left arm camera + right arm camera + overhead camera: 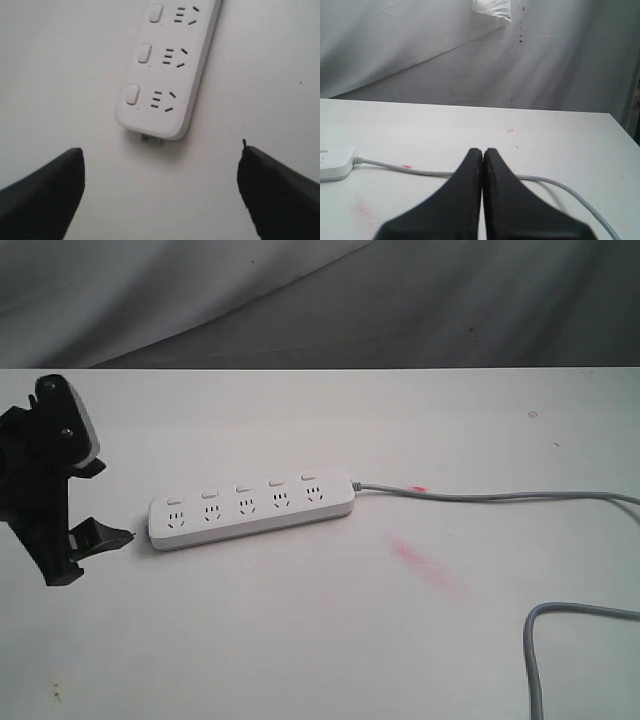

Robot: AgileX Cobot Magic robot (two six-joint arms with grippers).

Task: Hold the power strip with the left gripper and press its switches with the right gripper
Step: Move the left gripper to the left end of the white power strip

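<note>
Hold step seemingly pending: left gripper [115,502] agape just off the cordless end of the power strip [252,508], must straddle it; right gripper [483,155] clenched, empty.

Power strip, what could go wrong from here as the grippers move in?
The open left gripper is short of the power strip; nothing holds it, so a jaw might shove it instead of clamping. The shut right gripper is high above the table and could snag the grey cord on the way down, dragging the strip.

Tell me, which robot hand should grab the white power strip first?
Probably the left. The left gripper is open right beside the power strip's end; the right gripper is shut, high above the table.
</note>
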